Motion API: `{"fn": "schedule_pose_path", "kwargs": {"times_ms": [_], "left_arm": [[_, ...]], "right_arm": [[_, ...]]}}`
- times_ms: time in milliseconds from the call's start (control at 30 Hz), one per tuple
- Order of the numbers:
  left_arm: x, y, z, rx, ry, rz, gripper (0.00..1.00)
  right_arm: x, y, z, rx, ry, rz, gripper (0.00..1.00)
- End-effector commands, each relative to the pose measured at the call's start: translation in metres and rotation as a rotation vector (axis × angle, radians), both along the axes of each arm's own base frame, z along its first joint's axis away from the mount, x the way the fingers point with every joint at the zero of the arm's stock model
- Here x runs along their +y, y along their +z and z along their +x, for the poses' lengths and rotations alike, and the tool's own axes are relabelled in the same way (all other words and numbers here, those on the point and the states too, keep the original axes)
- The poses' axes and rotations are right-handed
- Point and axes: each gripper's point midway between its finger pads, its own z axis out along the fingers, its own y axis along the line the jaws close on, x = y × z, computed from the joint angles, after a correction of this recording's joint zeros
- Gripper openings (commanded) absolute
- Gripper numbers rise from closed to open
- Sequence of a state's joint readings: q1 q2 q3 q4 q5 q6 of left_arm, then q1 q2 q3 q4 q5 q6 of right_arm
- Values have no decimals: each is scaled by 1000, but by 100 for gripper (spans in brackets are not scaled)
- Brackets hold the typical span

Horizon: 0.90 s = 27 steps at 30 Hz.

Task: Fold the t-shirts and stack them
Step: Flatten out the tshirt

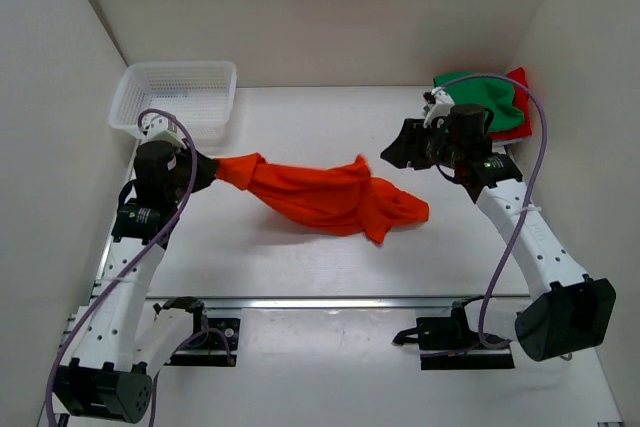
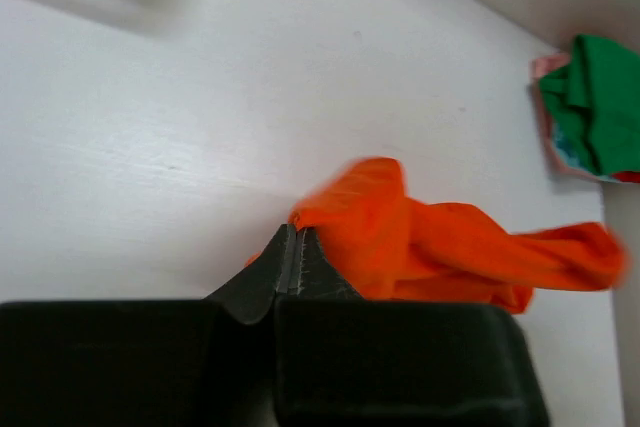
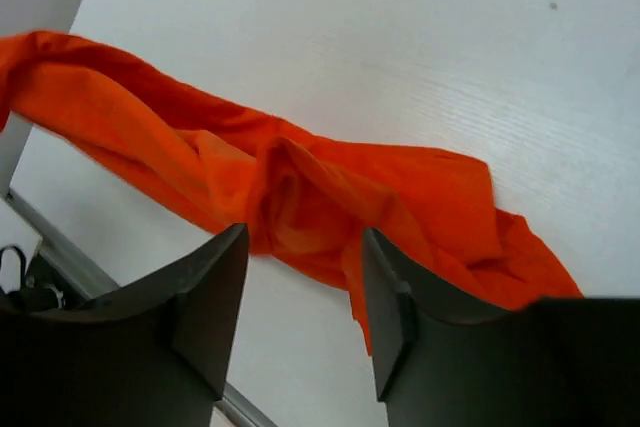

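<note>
The bright orange t-shirt (image 1: 325,194) hangs bunched and stretched in the air over the middle of the table. My left gripper (image 1: 212,171) is shut on its left end, and the left wrist view shows the closed fingertips (image 2: 293,234) pinching the orange cloth (image 2: 450,252). My right gripper (image 1: 390,153) is open and empty, hovering high above the table, behind the shirt's right end; the right wrist view shows the orange shirt (image 3: 300,187) below its spread fingers (image 3: 215,292). The green t-shirt (image 1: 480,97) and red t-shirt (image 1: 519,99) lie piled at the back right corner.
A white plastic mesh basket (image 1: 175,97) stands at the back left, just behind my left arm. White walls enclose the table on the left, back and right. A metal rail (image 1: 320,301) runs along the near edge.
</note>
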State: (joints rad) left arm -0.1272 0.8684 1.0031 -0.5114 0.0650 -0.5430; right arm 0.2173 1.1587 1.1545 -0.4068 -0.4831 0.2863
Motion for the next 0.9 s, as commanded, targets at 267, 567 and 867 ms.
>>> {"fn": "schedule_pose_path", "kwargs": {"times_ms": [267, 567, 867], "left_arm": [[24, -60, 10, 121, 85, 60, 51], [-72, -132, -12, 231, -190, -137, 60], [-111, -183, 10, 331, -213, -201, 64]], "right_arm": [[-59, -125, -13, 276, -217, -182, 57], [29, -190, -72, 378, -71, -20, 39], [79, -226, -99, 482, -11, 84, 54]]}}
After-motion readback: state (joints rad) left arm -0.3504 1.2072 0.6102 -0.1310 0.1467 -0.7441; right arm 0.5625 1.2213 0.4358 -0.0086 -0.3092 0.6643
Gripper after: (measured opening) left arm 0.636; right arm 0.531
